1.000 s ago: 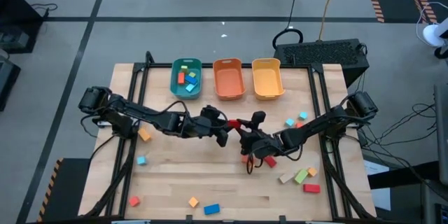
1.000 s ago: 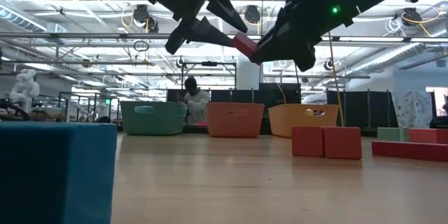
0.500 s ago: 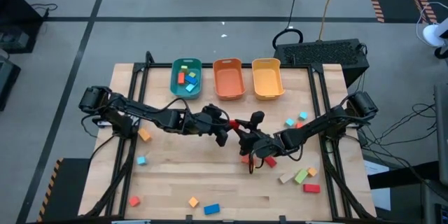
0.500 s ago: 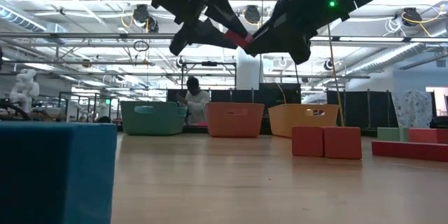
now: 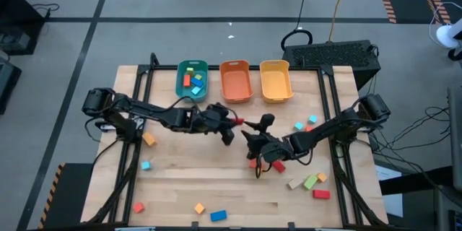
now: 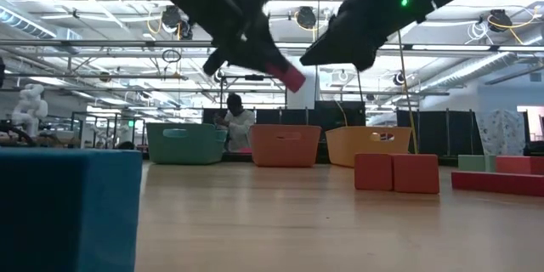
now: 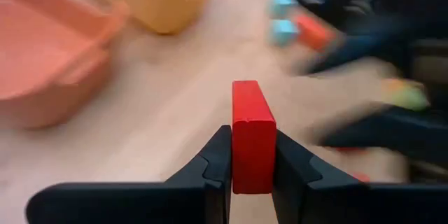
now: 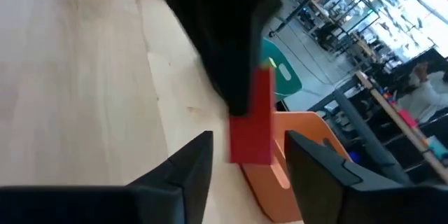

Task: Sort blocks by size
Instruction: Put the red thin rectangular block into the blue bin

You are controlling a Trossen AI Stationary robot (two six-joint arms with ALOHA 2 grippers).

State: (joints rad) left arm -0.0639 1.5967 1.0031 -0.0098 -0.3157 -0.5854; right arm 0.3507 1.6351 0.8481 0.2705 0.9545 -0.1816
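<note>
My left gripper [image 5: 229, 124] is shut on a red bar block [image 5: 236, 121] above the table's middle, in front of the orange bin [image 5: 236, 81]. In the low view the red bar block [image 6: 291, 76] sticks out below my left gripper [image 6: 265, 55]. My right gripper [image 5: 249, 136] is open and empty just right of the block. In the right wrist view its fingers [image 8: 189, 171] stand on either side of the red bar block [image 8: 252, 122] without touching it. Other blocks lie on the table: two red ones [image 6: 395, 172] and a group at the right [image 5: 310, 180]. My left gripper pinches the red bar's two broad side faces [image 7: 241, 171] between its two fingers, at the end nearest the gripper. The rest of the bar sticks out past the fingertips. The fingers come from the table's left, slanting down. The bar is lifted clear of the table.
A teal bin [image 5: 192, 81] with several blocks, the orange bin and a yellow bin [image 5: 275, 81] stand in a row at the far edge. Loose blocks lie near the front edge [image 5: 217, 215], at the left [image 5: 149, 139] and at the right [image 5: 299, 125].
The red bar was between both grippers; now only my left gripper has it, and it stands apart from my right gripper. My left gripper has drawn it a little toward the far left and tipped it downward. My right gripper has stayed about where it was.
</note>
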